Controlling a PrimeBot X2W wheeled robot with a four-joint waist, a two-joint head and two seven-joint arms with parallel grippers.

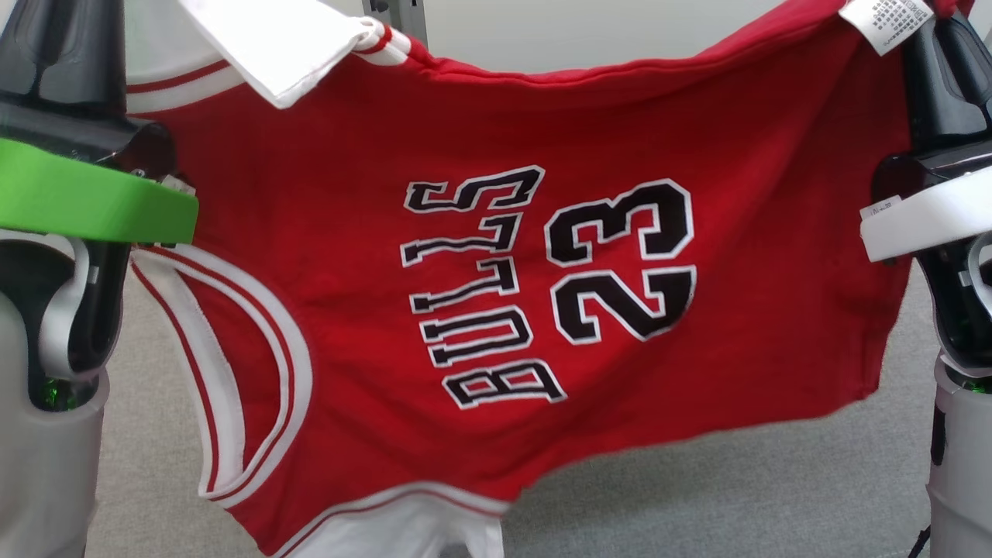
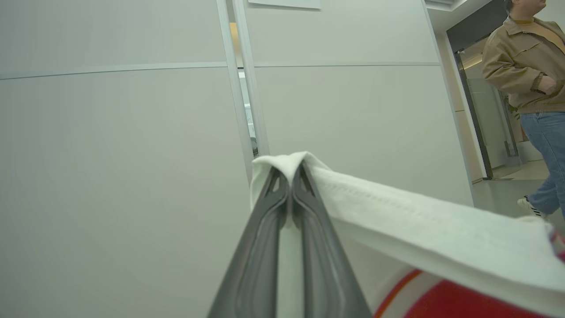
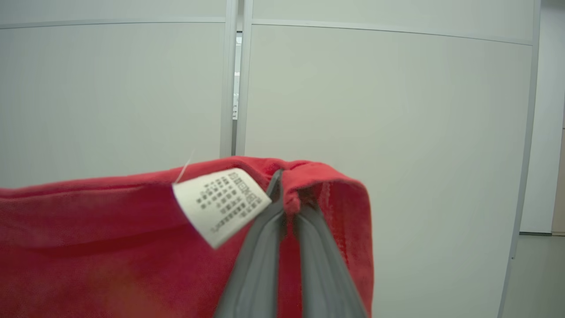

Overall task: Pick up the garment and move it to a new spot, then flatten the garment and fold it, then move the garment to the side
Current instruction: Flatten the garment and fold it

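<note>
— Dark fingers [image 2: 265, 247] of the left gripper [image 2: 290, 170] sit closest in the left wrist view. They are pressed together, with a fold of white trim [image 2: 397, 221] pinched at their tips.

— And the right gripper [image 3: 289, 187]?

— Much the same. It is clamped on a bunch of red cloth, and the care label [image 3: 220, 205] hangs just beside it at 9 o'clock.

— So where is the garment?

— The red Bulls 23 jersey [image 1: 372, 325] is in the air, spread between the two grippers at 10 and 2 o'clock in the head view. Its top edge sags slightly toward 6. The lettering lies sideways, and an armhole [image 1: 256, 387] curves down at 7 o'clock. I take it the neck end points to 9 and the hem end to 3.

— Which step is this?

— The first, I judge: the jersey is lifted clear and held for the move to a new spot. Nothing is flattened or folded yet.

— What does the next move call for?

— Both arms should come down together toward the grey surface [image 1: 736, 488] at 5 o'clock. The span has to stay taut so the hanging edge lands first and the cloth rolls out flat. Neither gripper should let go until the jersey rests.

— Anything else around?

— A person [image 2: 529, 88] stands at 2 o'clock in the left wrist view, well apart, by a doorway.
</note>
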